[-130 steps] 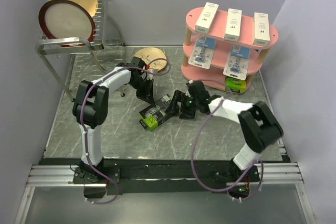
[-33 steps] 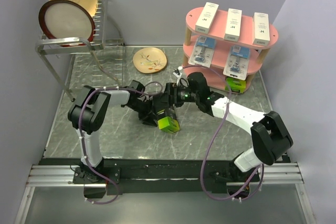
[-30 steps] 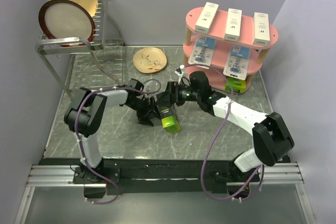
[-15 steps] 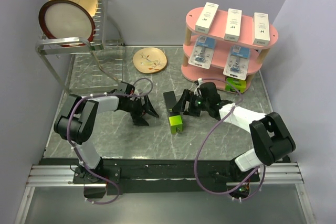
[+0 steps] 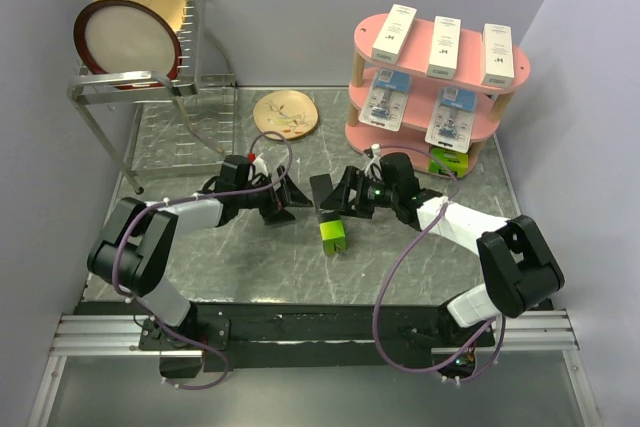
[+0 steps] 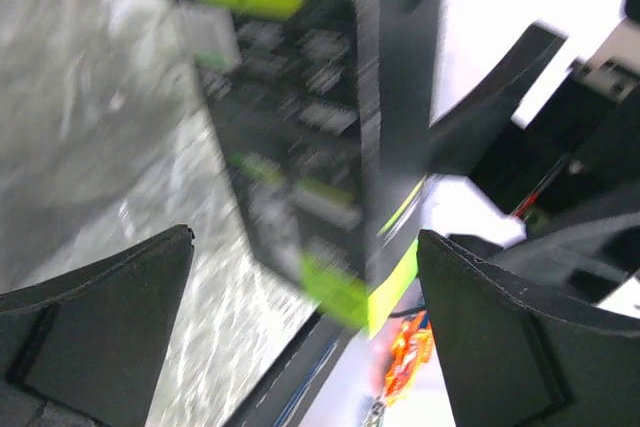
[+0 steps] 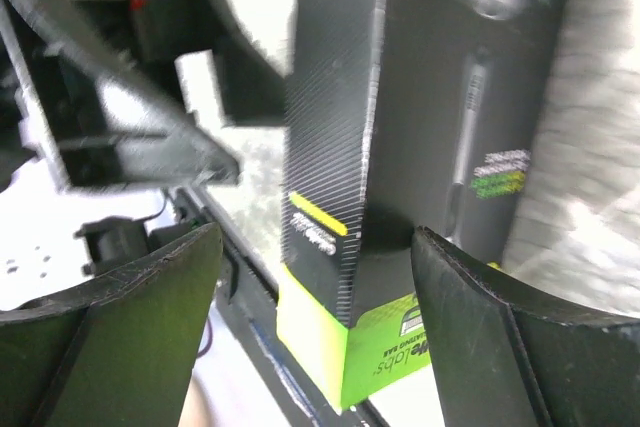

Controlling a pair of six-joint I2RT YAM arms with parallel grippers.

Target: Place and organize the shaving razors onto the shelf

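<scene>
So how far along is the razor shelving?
Done: three slim white boxes on top of the pink three-tier shelf, two blue-white blister cards on its middle tier, one black-and-lime box at the bottom. In hand: a second black-and-lime box on the table between the open left gripper and the right gripper, grip unclear. Left: shelving it.

Razor box at centre of table, between left gripper and right gripper. Shelf rear right: three slim boxes on top tier, two blister cards on middle tier, second razor box on bottom tier. Dish rack rear left; small plate on table between rack and shelf.
</scene>
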